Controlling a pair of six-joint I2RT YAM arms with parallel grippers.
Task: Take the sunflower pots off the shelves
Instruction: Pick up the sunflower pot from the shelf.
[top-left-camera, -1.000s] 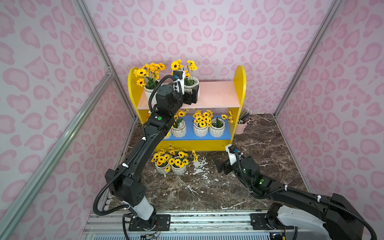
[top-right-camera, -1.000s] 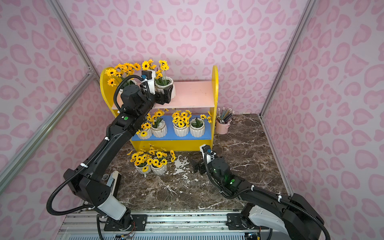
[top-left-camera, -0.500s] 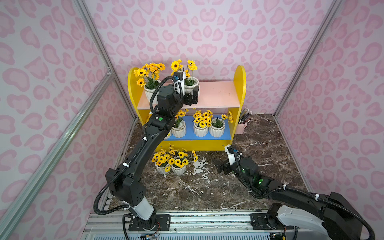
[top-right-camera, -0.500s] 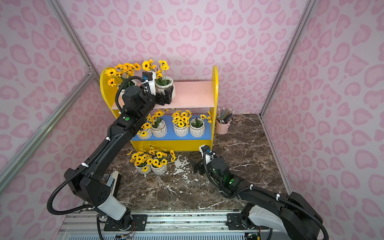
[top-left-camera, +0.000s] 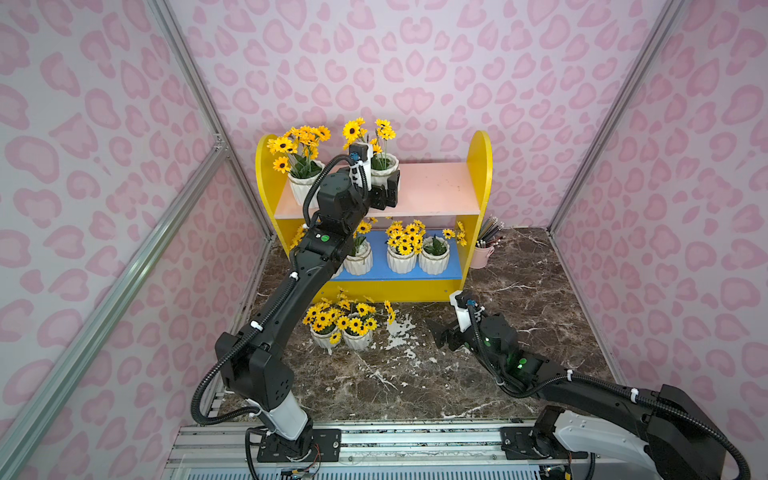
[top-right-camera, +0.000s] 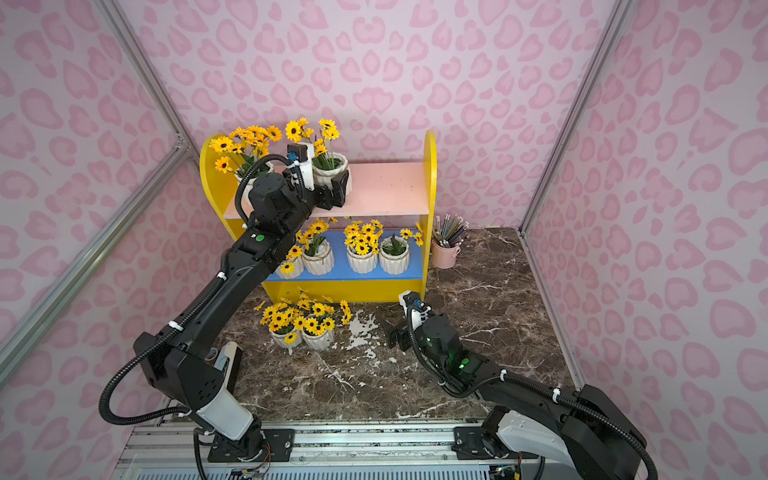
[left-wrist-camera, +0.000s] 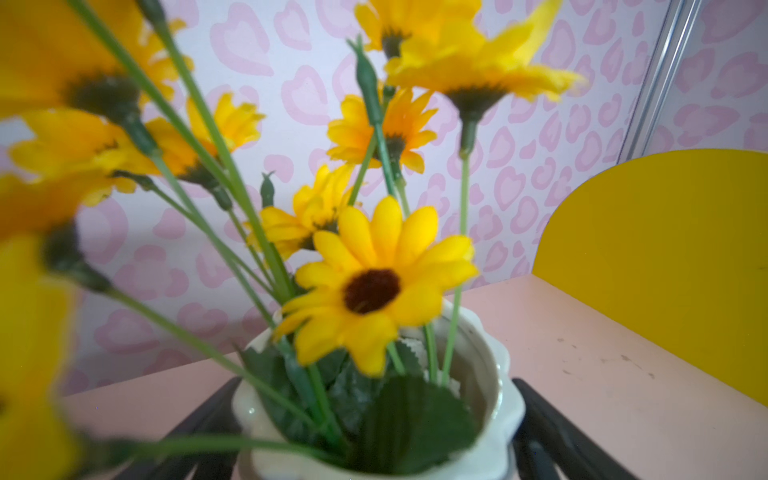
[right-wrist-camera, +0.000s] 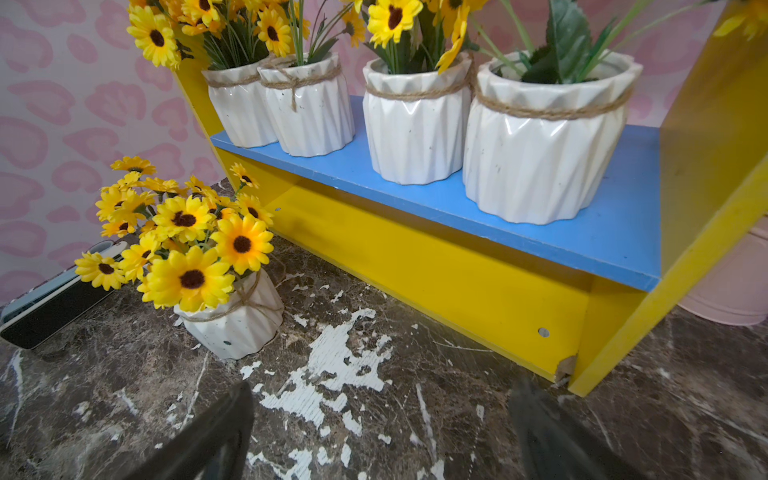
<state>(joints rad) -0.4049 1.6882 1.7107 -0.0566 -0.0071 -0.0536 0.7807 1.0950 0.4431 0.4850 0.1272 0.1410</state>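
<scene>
White ribbed sunflower pot (left-wrist-camera: 498, 374) stands inside the wide left tool (left-wrist-camera: 376, 399); right tool (right-wrist-camera: 382, 388) wide, empty.

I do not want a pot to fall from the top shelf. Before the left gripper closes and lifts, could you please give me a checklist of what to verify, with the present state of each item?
1. Jaws of the left gripper open, one on each side of the sunflower pot: ok.
2. That pot upright on the pink board: ok.
3. The fingers touching the pot's wall: cannot tell.
4. The neighbour pot apart from the arm: cannot tell, the arm covers its side.
5. The right gripper open, low over the table, away from the pink board: ok.
6. Bare table beside the two pots standing on it: ok.
</scene>
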